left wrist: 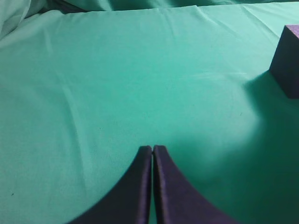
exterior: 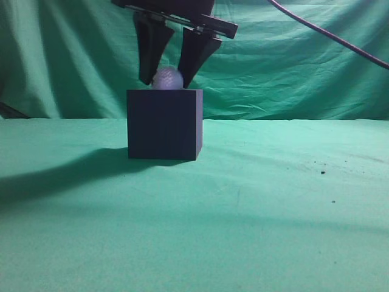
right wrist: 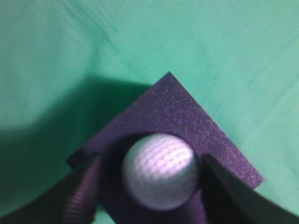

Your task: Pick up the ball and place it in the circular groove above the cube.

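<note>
The white dimpled ball (exterior: 167, 78) sits on top of the dark navy cube (exterior: 164, 125), left of centre on the green cloth. My right gripper (exterior: 166, 83) comes down from above with a finger on each side of the ball. In the right wrist view the ball (right wrist: 159, 170) rests in the round groove of the cube (right wrist: 187, 116). The gripper (right wrist: 149, 157) is open, with a dark gap between its left finger and the ball. My left gripper (left wrist: 153, 148) is shut and empty, low over the cloth, and the cube (left wrist: 287, 60) lies at its far right.
Green cloth (exterior: 273, 213) covers the table and hangs as a backdrop. A black cable (exterior: 328, 33) crosses the upper right. The arm's shadow falls on the cloth to the left of the cube.
</note>
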